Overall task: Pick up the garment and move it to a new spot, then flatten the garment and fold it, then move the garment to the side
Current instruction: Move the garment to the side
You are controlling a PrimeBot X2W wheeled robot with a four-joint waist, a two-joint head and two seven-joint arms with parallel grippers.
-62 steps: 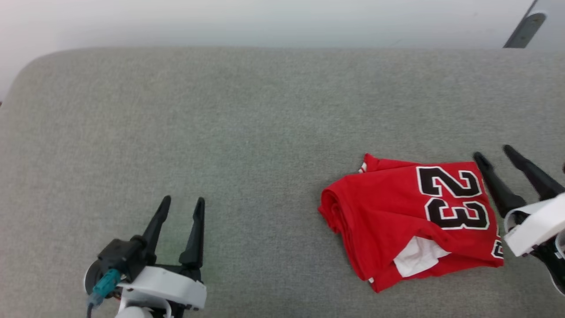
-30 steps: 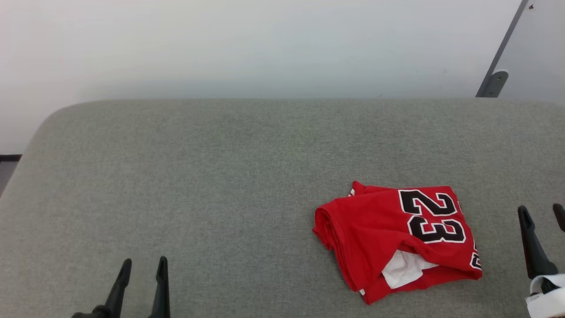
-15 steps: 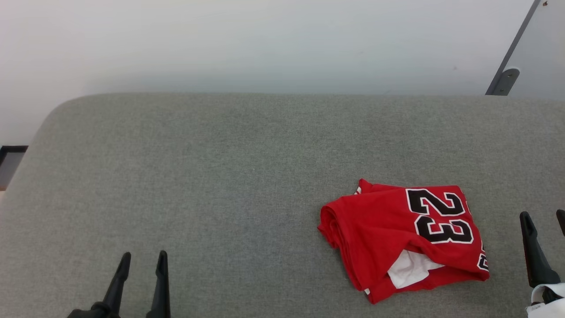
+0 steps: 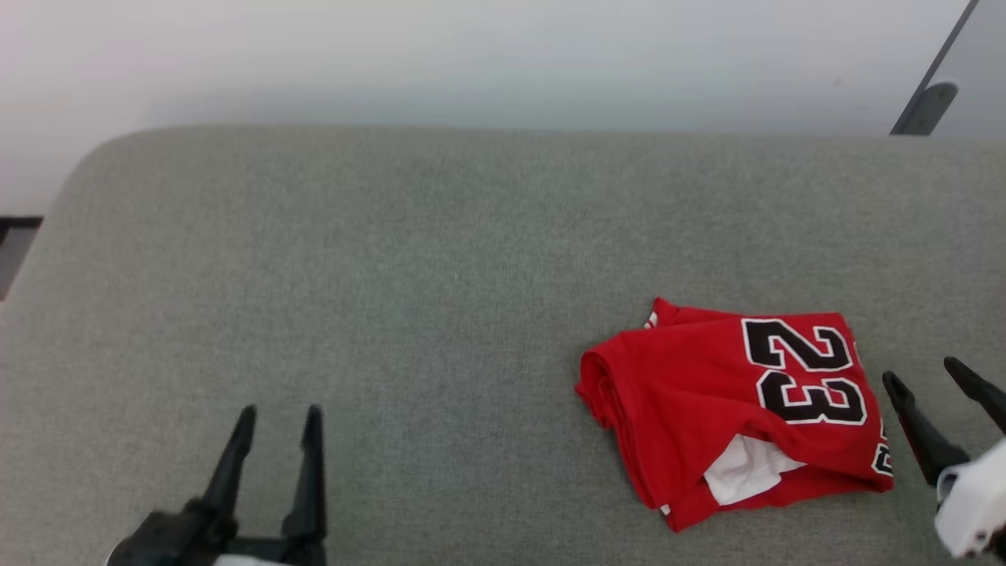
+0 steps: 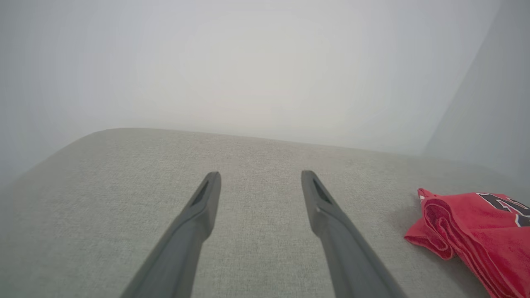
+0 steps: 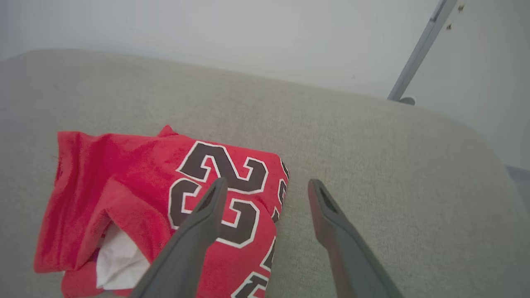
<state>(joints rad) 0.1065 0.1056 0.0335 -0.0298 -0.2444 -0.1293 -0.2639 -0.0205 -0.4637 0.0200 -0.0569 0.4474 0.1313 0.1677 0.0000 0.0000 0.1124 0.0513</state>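
Observation:
The garment [image 4: 731, 405] is a red shirt with a black "23", folded into a compact bundle on the right part of the grey padded surface [image 4: 440, 275]. A white sleeve piece peeks out at its near edge. My right gripper [image 4: 923, 373] is open, just right of the bundle and apart from it. In the right wrist view the garment [image 6: 124, 194] lies under and left of the right gripper [image 6: 267, 184], whose fingers hold nothing. My left gripper [image 4: 280, 414] stands open at the lower left, far from the shirt. In the left wrist view the left gripper [image 5: 261, 176] is empty, with the garment [image 5: 472, 223] far right.
A pale wall [image 4: 471, 55] rises behind the surface's far edge. A grey metal post with a foot [image 4: 927, 102] stands at the back right. The surface's rounded left corner [image 4: 86, 165] drops off to a dark floor strip.
The head camera has shifted, so the whole picture sits differently. Both grippers reach a little farther up the view than half a second ago. The garment lies as before.

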